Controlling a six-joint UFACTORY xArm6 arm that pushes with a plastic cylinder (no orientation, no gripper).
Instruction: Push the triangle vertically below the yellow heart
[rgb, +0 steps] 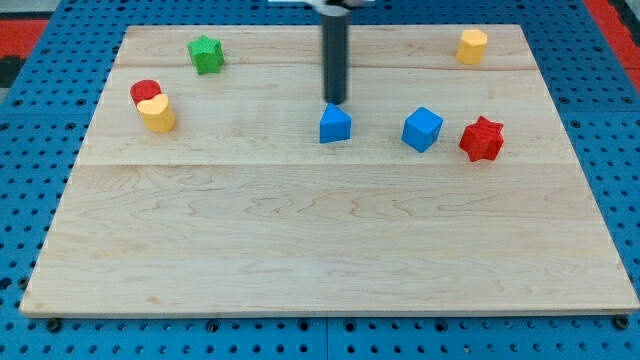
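Observation:
The blue triangle (335, 124) lies near the middle of the wooden board, a little above centre. My tip (335, 102) is at the triangle's top edge, touching or nearly touching it. The yellow heart (157, 112) sits at the view's left, touching a red round block (145, 93) just above it. The triangle is far to the right of the heart, at about the same height in the view.
A blue cube (422, 129) and a red star (482, 139) lie to the triangle's right. A green star (206, 54) is at the top left, a yellow hexagon (472, 46) at the top right. The board's edge (330, 312) runs along the view's bottom.

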